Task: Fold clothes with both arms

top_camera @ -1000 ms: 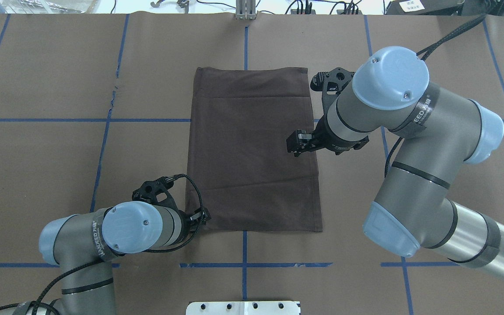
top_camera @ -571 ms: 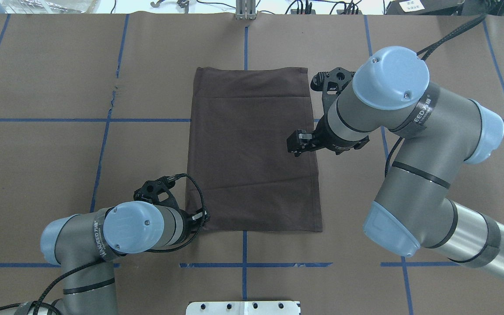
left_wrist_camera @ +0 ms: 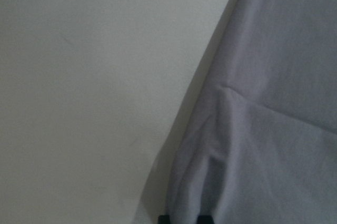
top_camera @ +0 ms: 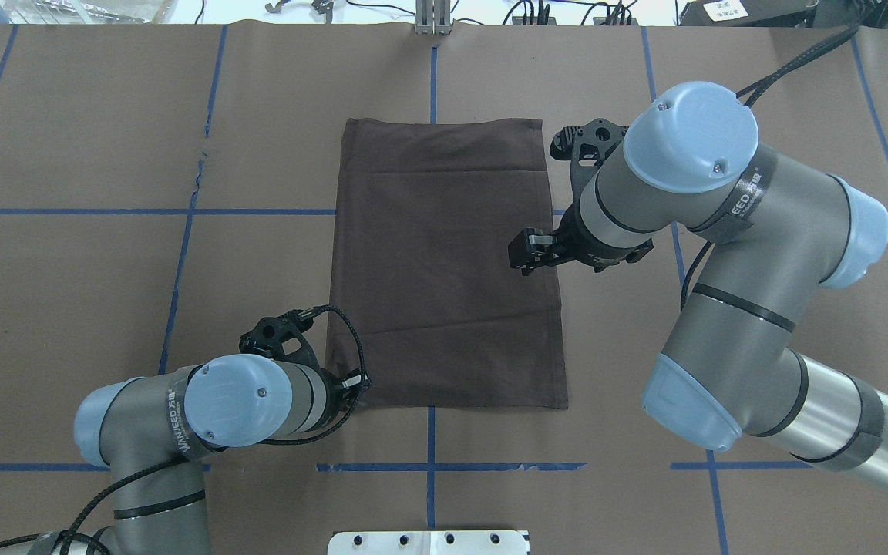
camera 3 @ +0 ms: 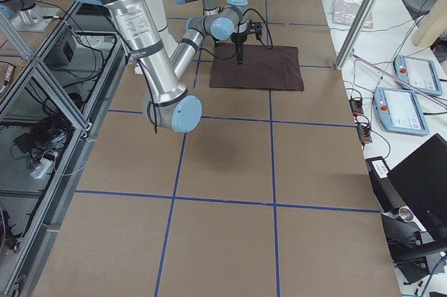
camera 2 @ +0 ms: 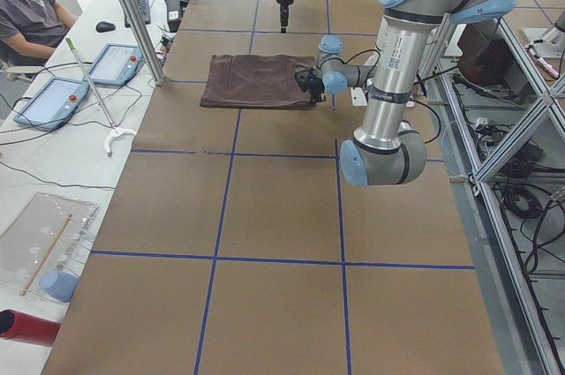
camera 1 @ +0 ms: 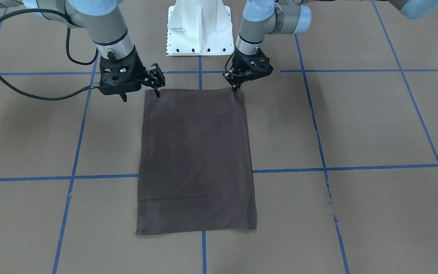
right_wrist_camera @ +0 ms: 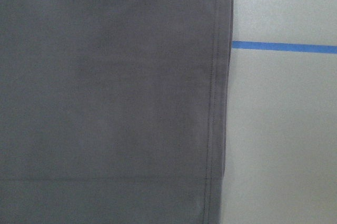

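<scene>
The dark grey-brown T-shirt (top_camera: 444, 262) lies flat on the table, folded into a tall rectangle; it also shows in the front view (camera 1: 196, 160). My left gripper (top_camera: 358, 385) is down at the shirt's near left corner (camera 1: 237, 88). The left wrist view shows the fabric (left_wrist_camera: 274, 103) puckered up between its black fingertips (left_wrist_camera: 163, 218), so it is closing on that corner. My right gripper (camera 1: 140, 95) is open and empty, held above the shirt's right edge (top_camera: 525, 258). The right wrist view looks down on the shirt's hemmed edge (right_wrist_camera: 105, 87); no fingers show there.
The white pedestal (camera 1: 200, 26) stands at the table's near edge between the arms. Blue tape lines (top_camera: 259, 211) cross the brown table cover. Tablets (camera 2: 53, 97) and a seated person (camera 2: 26, 13) are beyond the far side, behind a metal post (camera 2: 132, 13).
My left arm has shifted slightly to the right at the shirt's corner. My right gripper has drifted very slightly to the right. The shirt lies as before.
</scene>
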You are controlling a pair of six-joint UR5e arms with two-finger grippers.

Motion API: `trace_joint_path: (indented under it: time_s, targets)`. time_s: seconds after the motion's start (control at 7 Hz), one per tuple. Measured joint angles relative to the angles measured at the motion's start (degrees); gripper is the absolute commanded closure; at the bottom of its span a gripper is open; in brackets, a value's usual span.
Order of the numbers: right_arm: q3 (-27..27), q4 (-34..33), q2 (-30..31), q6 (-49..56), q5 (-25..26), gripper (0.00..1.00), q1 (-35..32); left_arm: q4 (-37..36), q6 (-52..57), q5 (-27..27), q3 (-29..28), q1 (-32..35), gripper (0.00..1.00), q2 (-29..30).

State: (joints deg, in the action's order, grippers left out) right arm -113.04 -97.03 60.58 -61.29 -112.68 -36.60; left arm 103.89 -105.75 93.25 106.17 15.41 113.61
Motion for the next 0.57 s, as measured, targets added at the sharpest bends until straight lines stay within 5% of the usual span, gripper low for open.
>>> trace_joint_path:
  time_s: [0.57]
  targets:
    - [0.01,1.01,2.29,-15.16,0.63,0.0,3.39,0.0,0.25,0.02,0.57,0.37,1.0,-0.02]
